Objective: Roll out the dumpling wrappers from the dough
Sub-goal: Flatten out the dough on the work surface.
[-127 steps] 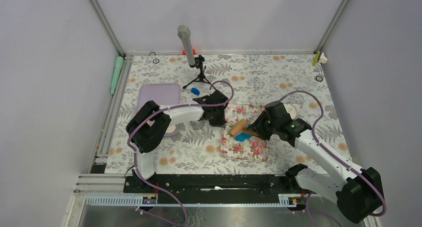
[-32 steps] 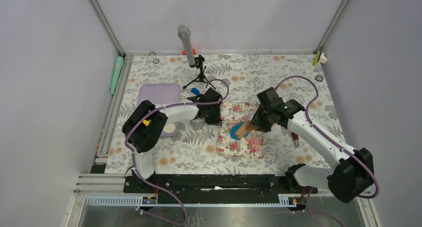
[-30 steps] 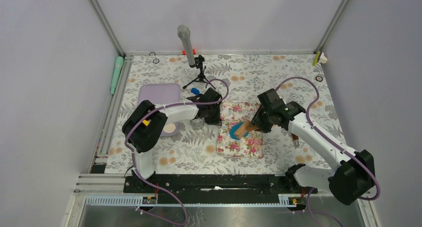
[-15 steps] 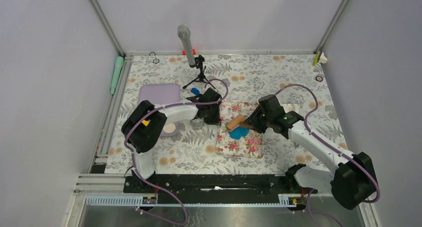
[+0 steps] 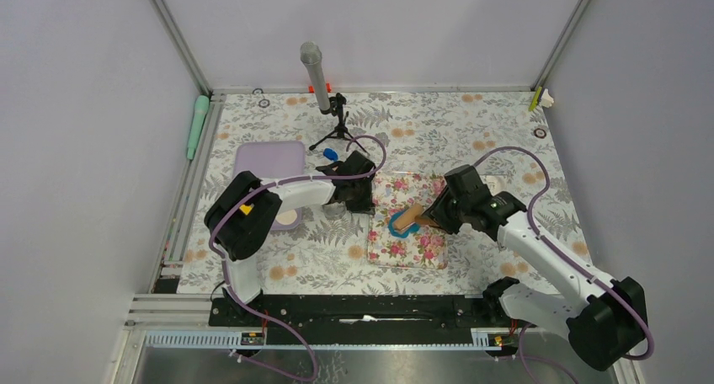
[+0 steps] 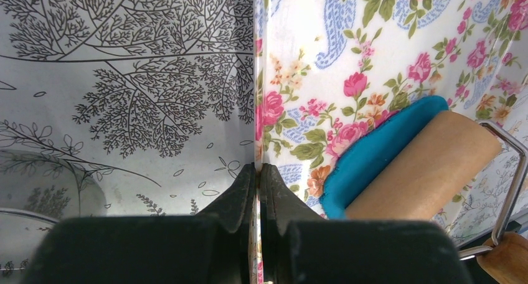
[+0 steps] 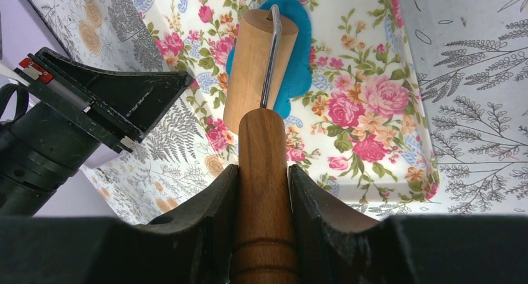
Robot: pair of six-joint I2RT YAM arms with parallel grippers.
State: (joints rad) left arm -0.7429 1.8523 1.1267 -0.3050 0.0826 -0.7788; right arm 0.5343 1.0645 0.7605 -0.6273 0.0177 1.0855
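Two grippers are working at one floral mat (image 5: pixel 412 245), and I am reading the scene outward from the arm bases. Nearest me, the right gripper (image 7: pixel 263 175) is clamping the handle of the wooden roller (image 7: pixel 258 60), its fingers (image 7: pixel 218 197) closed hard against the wood on both sides. Just beyond, the roller's drum is lying across the dough (image 7: pixel 300 66), a flattened bright blue sheet sitting on the left part of the mat. In the right wrist view the blue is showing past the drum's right side and far end.

The outline is looking lumpy and lopsided, so I am judging that no clean round wrapper is made yet and that the flattening step is in hand. At the mat's left edge, the left gripper (image 6: pixel 257 172) is pinching that edge, fingers pressed together on it, which I am taking as an anchor against sliding.

The next move, as I am judging it, is calling for even strokes across the sheet from another direction. The pressure needs to be light enough that the clay is not dragging or sticking to the drum.

Farther back, a lilac tray (image 5: pixel 268 165) is lying to the left. A small blue bit (image 5: pixel 330 155) is sitting near a microphone stand (image 5: pixel 324 89), too small for me to identify.
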